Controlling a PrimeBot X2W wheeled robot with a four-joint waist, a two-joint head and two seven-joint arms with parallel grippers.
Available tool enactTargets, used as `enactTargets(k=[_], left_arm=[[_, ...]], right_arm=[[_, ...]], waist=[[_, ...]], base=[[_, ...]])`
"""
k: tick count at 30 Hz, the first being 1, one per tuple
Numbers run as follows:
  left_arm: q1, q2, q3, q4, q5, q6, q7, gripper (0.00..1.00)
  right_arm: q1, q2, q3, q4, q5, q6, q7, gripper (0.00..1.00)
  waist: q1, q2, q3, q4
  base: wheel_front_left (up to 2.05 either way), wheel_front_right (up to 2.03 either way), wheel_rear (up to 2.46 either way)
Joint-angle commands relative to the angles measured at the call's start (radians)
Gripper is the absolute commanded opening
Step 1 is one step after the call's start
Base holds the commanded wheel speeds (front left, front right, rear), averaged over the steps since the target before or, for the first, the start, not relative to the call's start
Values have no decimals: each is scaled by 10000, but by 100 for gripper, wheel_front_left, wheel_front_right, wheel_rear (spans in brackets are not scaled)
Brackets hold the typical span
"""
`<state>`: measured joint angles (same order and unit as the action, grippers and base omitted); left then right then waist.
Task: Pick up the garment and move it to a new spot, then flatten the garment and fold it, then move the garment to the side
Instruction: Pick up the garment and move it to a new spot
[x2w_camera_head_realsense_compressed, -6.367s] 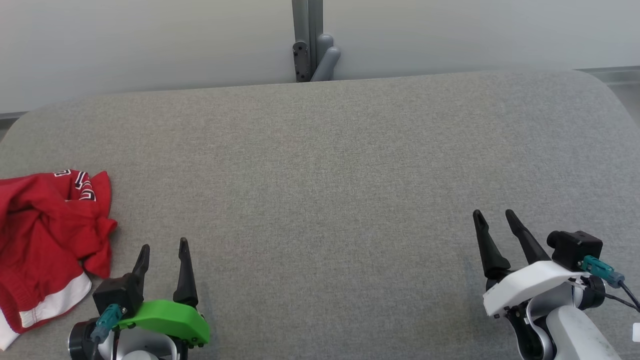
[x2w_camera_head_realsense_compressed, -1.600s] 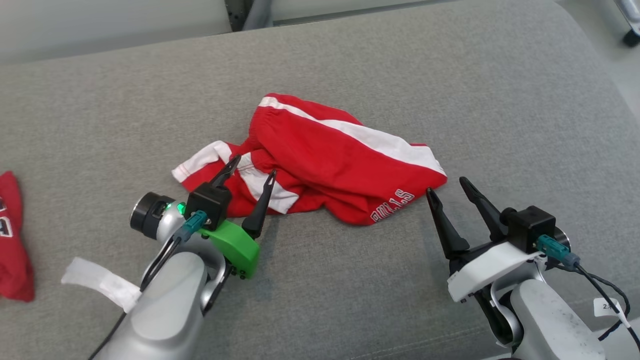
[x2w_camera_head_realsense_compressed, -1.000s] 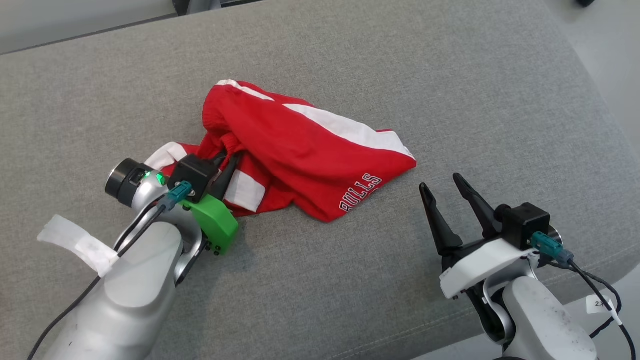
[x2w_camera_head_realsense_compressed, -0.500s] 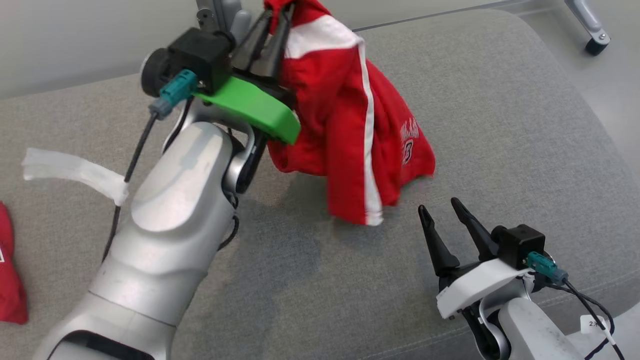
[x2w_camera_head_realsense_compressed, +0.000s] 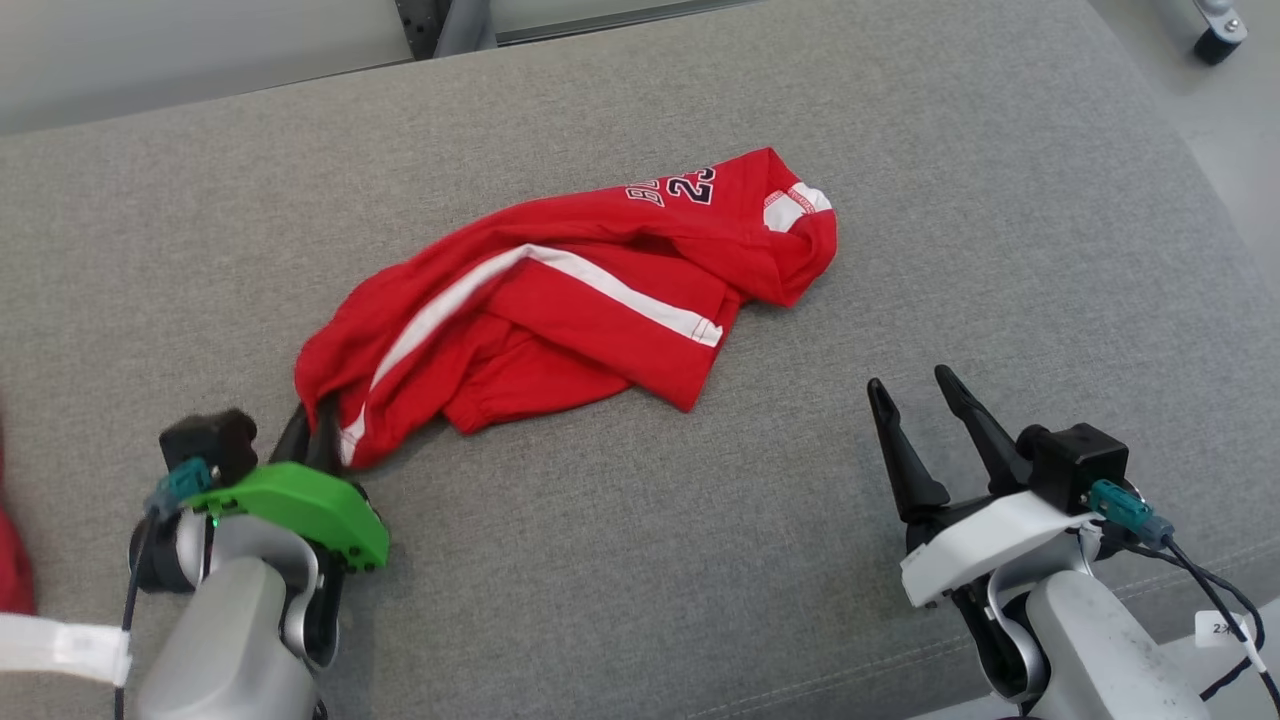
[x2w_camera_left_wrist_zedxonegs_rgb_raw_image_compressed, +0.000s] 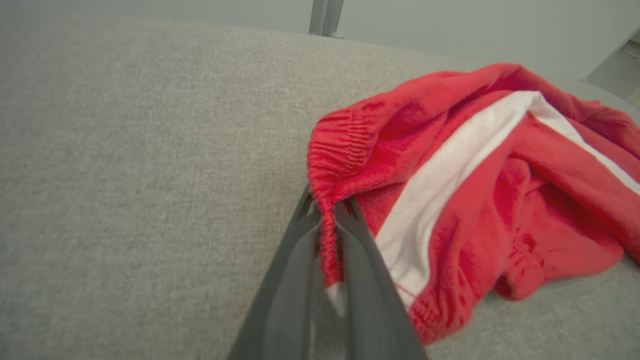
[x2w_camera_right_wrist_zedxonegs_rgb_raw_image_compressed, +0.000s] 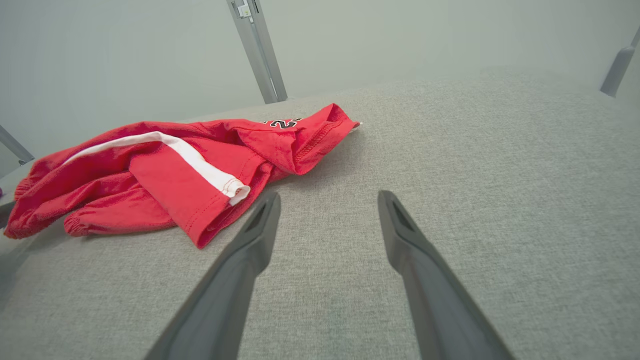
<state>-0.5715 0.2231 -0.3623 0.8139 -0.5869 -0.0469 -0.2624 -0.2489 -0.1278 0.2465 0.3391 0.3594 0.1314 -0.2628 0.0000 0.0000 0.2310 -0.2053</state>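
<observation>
One corner of the shorts (x2w_camera_head_realsense_compressed: 560, 290) is pinched in the left gripper (x2w_camera_head_realsense_compressed: 312, 438), the rest crumpled ahead to its right; the right gripper (x2w_camera_head_realsense_compressed: 908, 380) stands splayed and empty, cloth just ahead-left. Flattening likely needs it to seize the far edge, then both pull apart, low.

Shorts (x2w_camera_head_realsense_compressed: 560, 290) lie crumpled on the padded table (x2w_camera_head_realsense_compressed: 700, 560), mid frame in the head view, running from lower left to upper right. Left gripper (x2w_camera_head_realsense_compressed: 312, 425) sits at lower left, with the shorts' lower-left end pinched between its fingers. Right gripper (x2w_camera_head_realsense_compressed: 908, 380) is at lower right, fingers apart, well apart from the shorts, over bare table. A post (x2w_camera_head_realsense_compressed: 440, 15) stands behind the table at the top edge, left of centre. A caster (x2w_camera_head_realsense_compressed: 1215, 40) is in the top right corner. Another bit of cloth (x2w_camera_head_realsense_compressed: 12, 565) lies at the left edge.
</observation>
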Motion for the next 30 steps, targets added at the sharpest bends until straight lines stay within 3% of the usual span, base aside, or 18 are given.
enactTargets(k=[1,2,8,12,20,29,30], left_arm=[[632,-149,405,-210,-178,-281,-35,80],[954,-184,656,-314,-115,-332,-35,100],[2544,-753,2316,-1674,961,-49,-25,100],[2967,-1237,2955,-2719,1909,-160,-22,100],[2908,-1698,2776,-3567,2915,-546,-23,100],[2907,-1717,2380,-3694,2565,-555,-23,100],[2899,-1719,2354,-3720,2552,-540,-23,100]], right_arm=[[-9,-112,-102,20,10,-14,-29,100],[22,-164,-138,22,-29,-14,-29,100],[193,-231,59,77,-47,-14,-29,100],[-81,-233,395,226,344,-14,-29,100],[-1181,-367,1455,1606,1436,-12,-29,100],[-1703,-363,1715,2726,1913,-12,-29,100],[-1735,-397,1757,2765,1915,-12,-29,87]], waist=[[0,0,-114,203],[0,0,-206,284],[0,0,-787,840],[0,0,-578,1345],[0,0,331,2420],[0,0,520,2865],[0,0,536,2881]], base=[[0,0,0],[0,0,0],[0,0,0],[0,0,0],[0,0,0],[0,0,0],[0,0,0]])
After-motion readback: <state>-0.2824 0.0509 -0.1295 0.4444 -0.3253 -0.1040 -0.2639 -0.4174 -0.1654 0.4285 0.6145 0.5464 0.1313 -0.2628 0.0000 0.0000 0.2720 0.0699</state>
